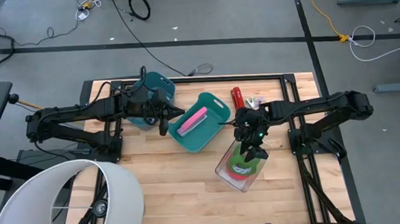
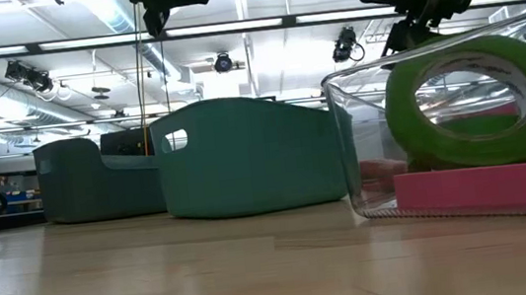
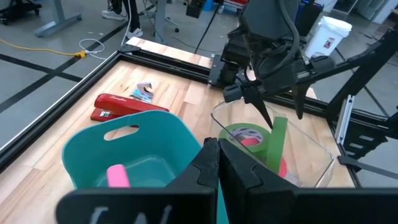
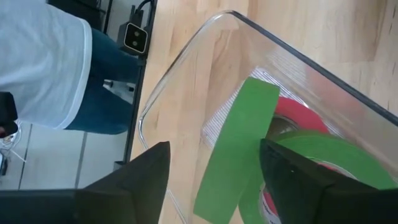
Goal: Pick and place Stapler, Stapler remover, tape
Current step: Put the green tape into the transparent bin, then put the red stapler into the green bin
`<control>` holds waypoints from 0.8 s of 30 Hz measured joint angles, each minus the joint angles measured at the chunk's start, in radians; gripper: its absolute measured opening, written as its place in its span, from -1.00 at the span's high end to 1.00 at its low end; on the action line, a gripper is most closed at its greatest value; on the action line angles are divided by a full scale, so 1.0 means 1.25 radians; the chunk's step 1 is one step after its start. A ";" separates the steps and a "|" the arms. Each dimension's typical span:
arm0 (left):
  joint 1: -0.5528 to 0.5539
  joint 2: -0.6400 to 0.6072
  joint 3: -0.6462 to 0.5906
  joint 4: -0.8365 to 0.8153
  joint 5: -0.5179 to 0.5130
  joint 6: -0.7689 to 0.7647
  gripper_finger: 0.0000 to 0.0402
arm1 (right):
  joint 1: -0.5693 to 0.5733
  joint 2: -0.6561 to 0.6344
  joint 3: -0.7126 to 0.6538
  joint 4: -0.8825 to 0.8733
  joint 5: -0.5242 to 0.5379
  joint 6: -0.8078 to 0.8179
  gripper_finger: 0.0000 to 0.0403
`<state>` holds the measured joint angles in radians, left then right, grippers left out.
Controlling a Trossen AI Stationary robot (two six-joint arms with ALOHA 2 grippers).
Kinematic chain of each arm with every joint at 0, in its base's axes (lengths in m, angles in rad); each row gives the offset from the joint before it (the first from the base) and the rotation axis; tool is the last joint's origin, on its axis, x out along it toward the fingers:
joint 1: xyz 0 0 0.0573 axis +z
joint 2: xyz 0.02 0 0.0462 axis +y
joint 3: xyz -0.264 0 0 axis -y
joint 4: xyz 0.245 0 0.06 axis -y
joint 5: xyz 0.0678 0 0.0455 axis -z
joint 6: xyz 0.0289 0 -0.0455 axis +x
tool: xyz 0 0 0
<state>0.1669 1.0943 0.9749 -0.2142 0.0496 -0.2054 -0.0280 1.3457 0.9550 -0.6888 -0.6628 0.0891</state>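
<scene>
Two arms, left to right: my left gripper hangs pinched shut and empty above the teal bin. The red stapler lies just behind my right gripper, long axis front-to-back, nearer that arm. Its fingers are spread above the clear bin holding the tape, one green roll on edge.

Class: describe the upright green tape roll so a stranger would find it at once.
Find the clear plastic bin on the wooden table, below the open right gripper. The green tape roll stands on edge inside it, unlike the red tape roll lying flat beside it.
</scene>
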 joint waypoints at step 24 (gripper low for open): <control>0.000 0.000 0.000 0.000 0.000 -0.001 0.95 | -0.091 -0.203 0.000 0.002 0.179 0.032 -0.14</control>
<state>0.1669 1.0943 0.9749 -0.2138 0.0493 -0.2062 -0.1422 1.0920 0.9550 -0.6869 -0.4391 0.1289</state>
